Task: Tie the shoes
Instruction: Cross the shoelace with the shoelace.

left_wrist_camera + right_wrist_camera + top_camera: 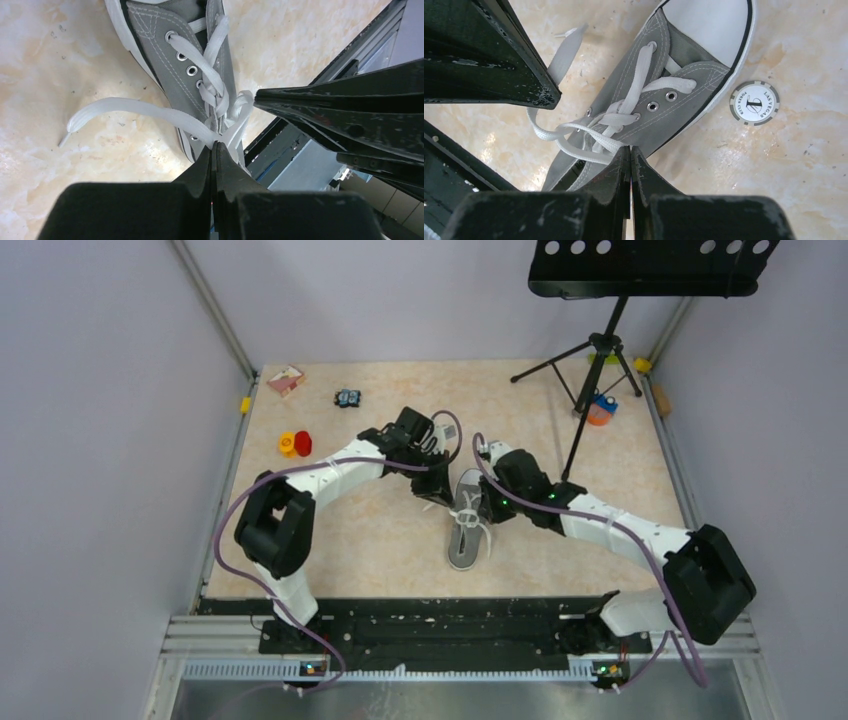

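Observation:
The grey shoe point(466, 532) with white sole and toe cap lies in the middle of the table, toe toward the back. My left gripper point(215, 145) is shut, and a white lace point(145, 107) runs from its tips out to the left, its free end on the table. My right gripper point(630, 148) is shut on white lace strands point(589, 132) that loop over the shoe's point(659, 100) tongue. Both grippers meet over the shoe's point(200, 65) upper eyelets, left gripper point(437, 495) and right gripper point(487, 508) on their own sides. The knot area is partly hidden by fingers.
A poker chip point(754, 102) lies beside the toe cap. A music stand point(600, 340) on a tripod stands at the back right, an orange and blue object point(600, 410) near its feet. Red and yellow pieces point(295, 444), a pink box point(286, 380) and a small dark item point(347, 398) sit back left.

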Available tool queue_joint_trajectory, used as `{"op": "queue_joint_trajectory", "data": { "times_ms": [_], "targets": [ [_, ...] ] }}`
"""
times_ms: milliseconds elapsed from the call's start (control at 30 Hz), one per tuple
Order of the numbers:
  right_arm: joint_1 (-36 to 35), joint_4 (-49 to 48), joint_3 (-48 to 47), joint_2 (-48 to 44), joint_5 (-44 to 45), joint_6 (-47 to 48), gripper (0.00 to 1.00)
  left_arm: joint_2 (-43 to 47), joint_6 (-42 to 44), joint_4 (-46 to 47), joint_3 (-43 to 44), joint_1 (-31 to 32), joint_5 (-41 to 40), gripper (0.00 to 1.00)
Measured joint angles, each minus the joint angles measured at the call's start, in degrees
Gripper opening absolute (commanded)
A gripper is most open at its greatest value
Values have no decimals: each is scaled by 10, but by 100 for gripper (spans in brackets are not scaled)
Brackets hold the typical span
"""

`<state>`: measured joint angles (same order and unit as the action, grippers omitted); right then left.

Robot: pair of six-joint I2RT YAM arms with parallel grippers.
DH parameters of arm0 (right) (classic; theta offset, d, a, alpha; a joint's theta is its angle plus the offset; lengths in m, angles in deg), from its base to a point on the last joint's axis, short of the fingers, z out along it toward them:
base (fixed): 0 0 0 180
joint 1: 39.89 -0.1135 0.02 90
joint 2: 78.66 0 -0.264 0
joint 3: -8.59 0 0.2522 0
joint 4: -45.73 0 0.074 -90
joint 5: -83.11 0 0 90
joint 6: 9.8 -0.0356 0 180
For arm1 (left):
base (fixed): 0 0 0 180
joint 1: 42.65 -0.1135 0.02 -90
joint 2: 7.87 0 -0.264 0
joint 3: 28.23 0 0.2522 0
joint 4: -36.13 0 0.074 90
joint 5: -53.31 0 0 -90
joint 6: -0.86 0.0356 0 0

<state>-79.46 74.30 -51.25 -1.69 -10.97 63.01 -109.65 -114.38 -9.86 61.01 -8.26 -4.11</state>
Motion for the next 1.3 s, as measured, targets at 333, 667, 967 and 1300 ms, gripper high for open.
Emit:
{"op": "queue_joint_trajectory", "data": {
  "times_ms": [333,667,967,1300],
  "targets": [
    [0,-6,22,-35,4,-14,0,0,19,-19,-2,16,-22,7],
    [0,-20,28,-44,4,-22,0,-7,30,-25,-2,17,-42,40],
    [0,-20,33,-45,4,-26,0,-7,59,-26,3,17,-72,53],
    [0,-19,33,-48,6,-30,0,-7,80,-13,27,17,-101,24]
  ]
}}
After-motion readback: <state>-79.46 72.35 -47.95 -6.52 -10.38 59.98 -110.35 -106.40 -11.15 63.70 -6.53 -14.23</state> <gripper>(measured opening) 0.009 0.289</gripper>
